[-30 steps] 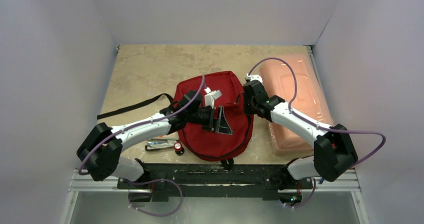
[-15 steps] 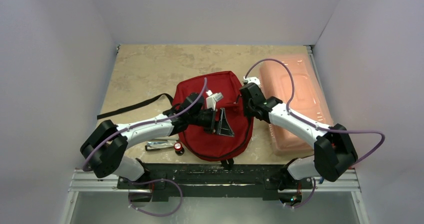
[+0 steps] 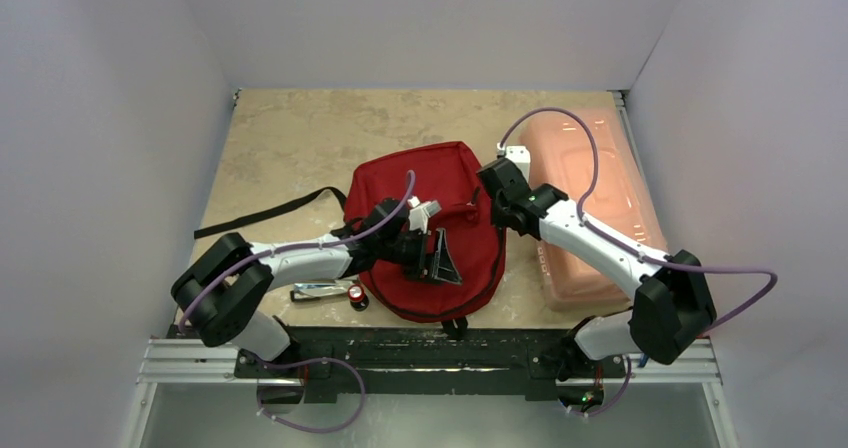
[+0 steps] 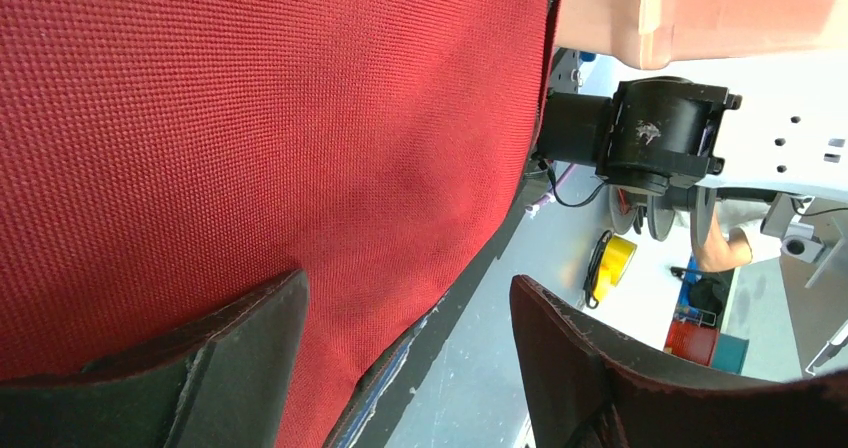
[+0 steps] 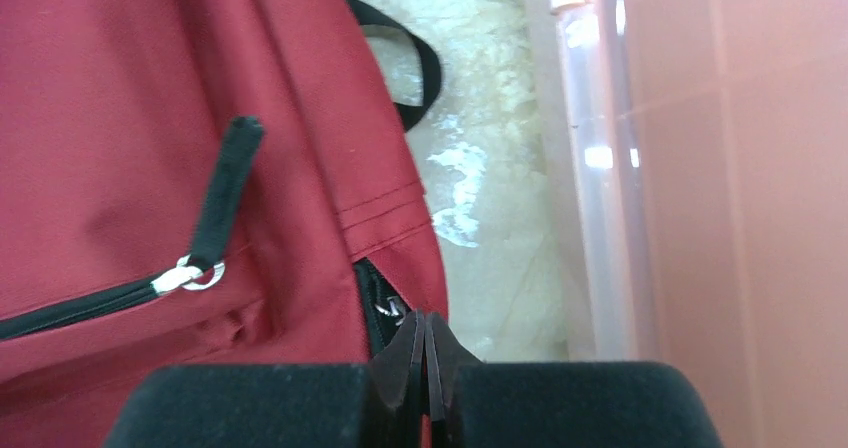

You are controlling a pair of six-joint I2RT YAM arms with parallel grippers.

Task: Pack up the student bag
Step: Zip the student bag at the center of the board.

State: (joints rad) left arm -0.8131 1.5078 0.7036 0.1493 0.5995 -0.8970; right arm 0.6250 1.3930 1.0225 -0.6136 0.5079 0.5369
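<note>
The student bag [image 3: 425, 178], dark red with black zippers, lies flat in the middle of the table. My left gripper [image 3: 438, 253] hovers open over its near front panel; in the left wrist view the fingers [image 4: 405, 283] straddle the bag's near edge [image 4: 250, 148], holding nothing. My right gripper [image 3: 490, 208] is at the bag's right side. In the right wrist view its fingers [image 5: 427, 320] are pressed shut at the main zipper's metal slider [image 5: 390, 308], apparently pinching its thin black pull. The front pocket's zipper tab [image 5: 225, 193] lies loose to the left.
A pale pink translucent box [image 3: 590, 198] stands close to the bag's right side, seen also in the right wrist view [image 5: 740, 168]. A black strap [image 3: 265, 213] trails left. A silver item [image 3: 318, 290] and a small red round thing [image 3: 356, 294] lie near the bag's left corner.
My right gripper has closed at the bag's right-side zipper. The left gripper slid toward the near edge of the bag, still open.
</note>
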